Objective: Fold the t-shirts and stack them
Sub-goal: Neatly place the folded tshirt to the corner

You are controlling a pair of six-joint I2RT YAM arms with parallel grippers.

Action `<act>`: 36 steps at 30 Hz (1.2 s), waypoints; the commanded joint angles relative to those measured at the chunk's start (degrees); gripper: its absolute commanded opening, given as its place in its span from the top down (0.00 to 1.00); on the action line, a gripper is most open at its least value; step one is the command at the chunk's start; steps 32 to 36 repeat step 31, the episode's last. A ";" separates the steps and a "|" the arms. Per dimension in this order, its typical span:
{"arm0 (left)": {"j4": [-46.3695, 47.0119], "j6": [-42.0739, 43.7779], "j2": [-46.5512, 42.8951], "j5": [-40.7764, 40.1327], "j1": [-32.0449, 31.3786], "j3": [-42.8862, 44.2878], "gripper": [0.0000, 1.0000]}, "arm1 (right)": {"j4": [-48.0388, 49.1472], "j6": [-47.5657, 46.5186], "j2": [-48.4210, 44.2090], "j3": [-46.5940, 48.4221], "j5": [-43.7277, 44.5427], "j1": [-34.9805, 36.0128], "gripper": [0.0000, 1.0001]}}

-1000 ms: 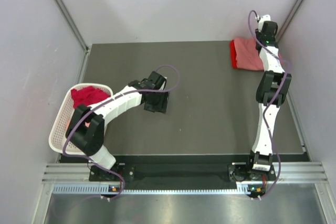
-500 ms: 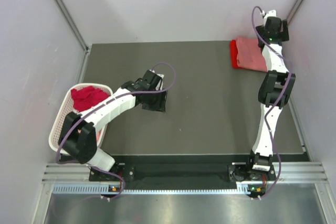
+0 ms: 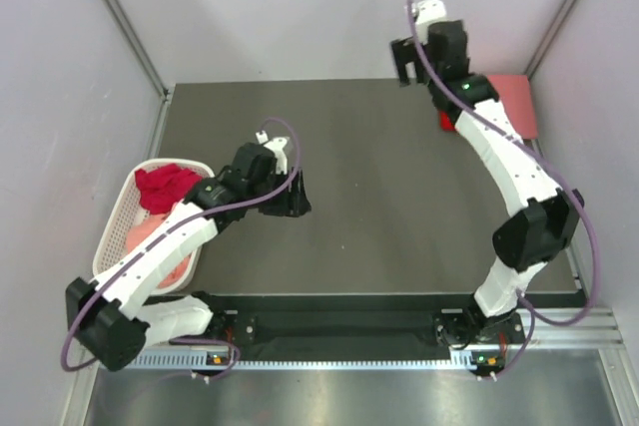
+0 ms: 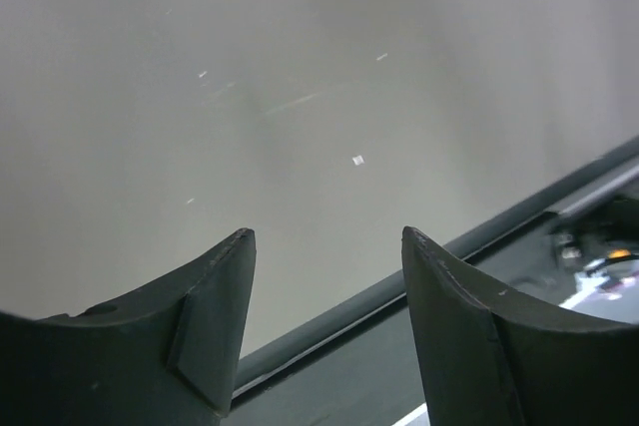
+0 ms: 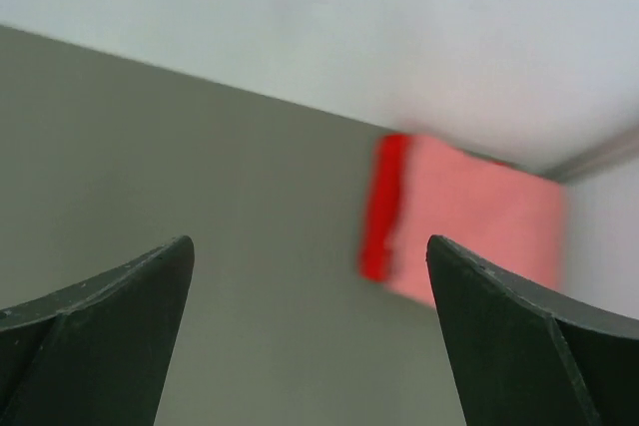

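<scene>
I see a dark grey table point(image 3: 399, 197) closed in by plain pale walls point(image 3: 300, 7) on three sides. Thin metal posts point(image 3: 120, 17) stand in the back corners. A ribbed metal rail point(image 3: 339, 358) runs along the near edge. The light is soft and even.

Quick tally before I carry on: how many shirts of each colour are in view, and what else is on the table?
Bright red shirt: 1, bottom of the far stack
Salmon pink shirt: 1, on top of it
Dark crimson shirt: 1, in the basket
Pale pink shirt: 1, in the basket
White basket: 1
Total: 5
</scene>
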 commanded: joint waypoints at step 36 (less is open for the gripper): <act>32.20 -44.25 -64.47 7.18 0.27 -53.66 0.15 | -4.49 82.09 -104.75 -100.30 -4.66 22.65 0.00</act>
